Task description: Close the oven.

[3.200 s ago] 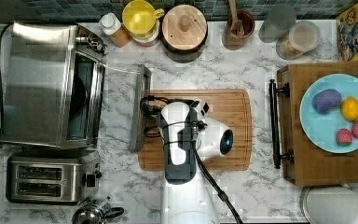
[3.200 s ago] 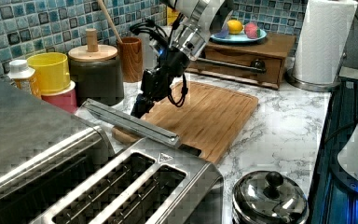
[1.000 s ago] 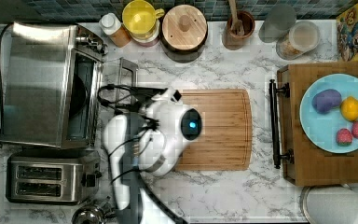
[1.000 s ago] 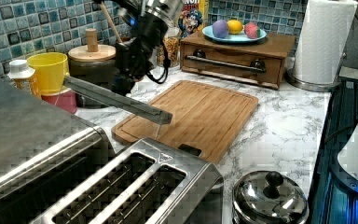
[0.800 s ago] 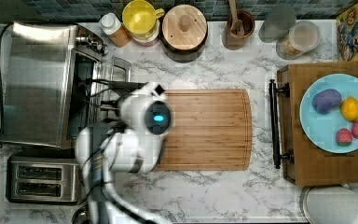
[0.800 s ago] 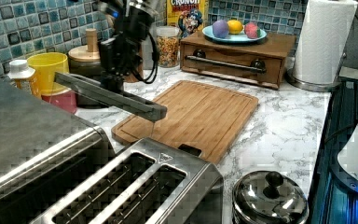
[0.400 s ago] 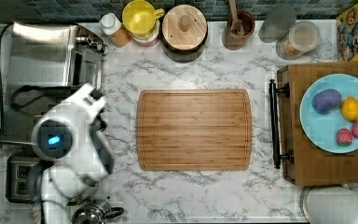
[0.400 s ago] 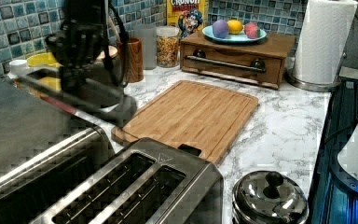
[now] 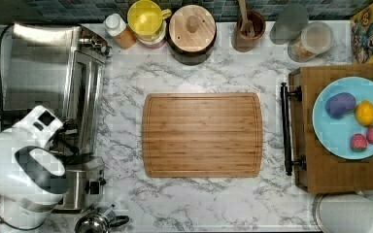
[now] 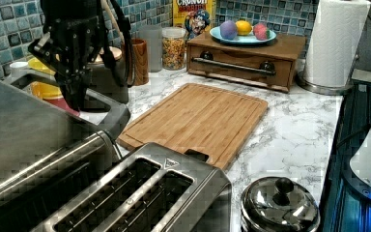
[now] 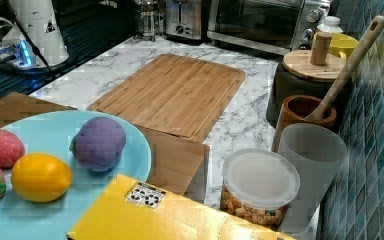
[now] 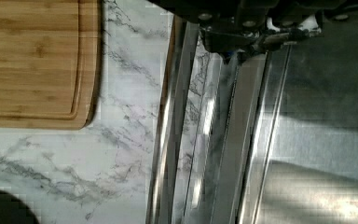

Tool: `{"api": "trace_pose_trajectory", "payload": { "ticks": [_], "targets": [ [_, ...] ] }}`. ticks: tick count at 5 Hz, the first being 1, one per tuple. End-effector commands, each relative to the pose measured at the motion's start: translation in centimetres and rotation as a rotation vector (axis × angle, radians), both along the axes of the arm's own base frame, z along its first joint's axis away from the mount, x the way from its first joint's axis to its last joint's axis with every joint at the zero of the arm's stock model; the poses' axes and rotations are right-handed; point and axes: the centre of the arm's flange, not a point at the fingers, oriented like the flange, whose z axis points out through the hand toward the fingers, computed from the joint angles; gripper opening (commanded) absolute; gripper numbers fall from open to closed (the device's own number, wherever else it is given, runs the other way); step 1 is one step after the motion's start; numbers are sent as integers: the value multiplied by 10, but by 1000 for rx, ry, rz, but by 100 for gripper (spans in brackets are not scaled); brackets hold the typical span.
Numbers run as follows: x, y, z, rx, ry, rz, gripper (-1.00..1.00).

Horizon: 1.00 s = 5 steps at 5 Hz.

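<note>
- Top view: the oven (image 9: 43, 73) sat at the top view's left edge of the marble counter (image 9: 199, 204), a large brushed-steel box, door nearly upright against its front.
- Steel bar handle (image 9: 98, 104) ran along the door's upper edge, facing the cutting board (image 9: 202, 134).
- Left view: the gripper (image 10: 75, 99) hung over the door's top edge, just above the handle; could not tell whether the fingers were spread or pinched.
- Right view: the oven (image 11: 265, 22) stood at the far end, dark glass pane, knobs on the right view's right.
- Two-slot toaster (image 10: 135, 198) stood just beside the oven.
- White arm (image 9: 24, 165) covered the oven's near corner in the top view.
</note>
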Motion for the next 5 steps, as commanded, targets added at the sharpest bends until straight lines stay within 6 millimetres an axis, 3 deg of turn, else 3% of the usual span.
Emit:
{"api": "trace_pose_trajectory", "payload": {
  "ticks": [1, 5],
  "targets": [
    [-14, -17, 140, 247, -219, -15, -100],
    [-14, -17, 140, 247, -219, -15, -100]
  ]
}}
